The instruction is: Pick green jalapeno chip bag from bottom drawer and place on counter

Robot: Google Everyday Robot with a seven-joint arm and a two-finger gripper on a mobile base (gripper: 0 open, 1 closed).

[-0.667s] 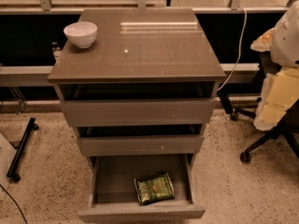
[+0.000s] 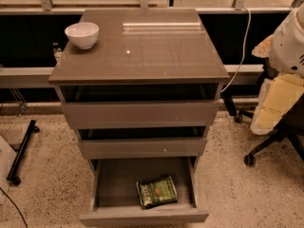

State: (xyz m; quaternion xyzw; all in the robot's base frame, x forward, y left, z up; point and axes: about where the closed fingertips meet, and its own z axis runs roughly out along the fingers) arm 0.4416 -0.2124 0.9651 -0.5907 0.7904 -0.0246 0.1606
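My hand (image 2: 279, 101) hangs far right; whether it is clenched, I cannot tell. Low to its left, the green jalapeno chip bag (image 2: 156, 192) lies in the open bottom drawer (image 2: 142, 217).

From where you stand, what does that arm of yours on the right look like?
The arm, at the right edge, is a rounded white shell with a few small dark dots. Just below it sits the tool, blocky and pale yellow. No cables or lettering show on either.
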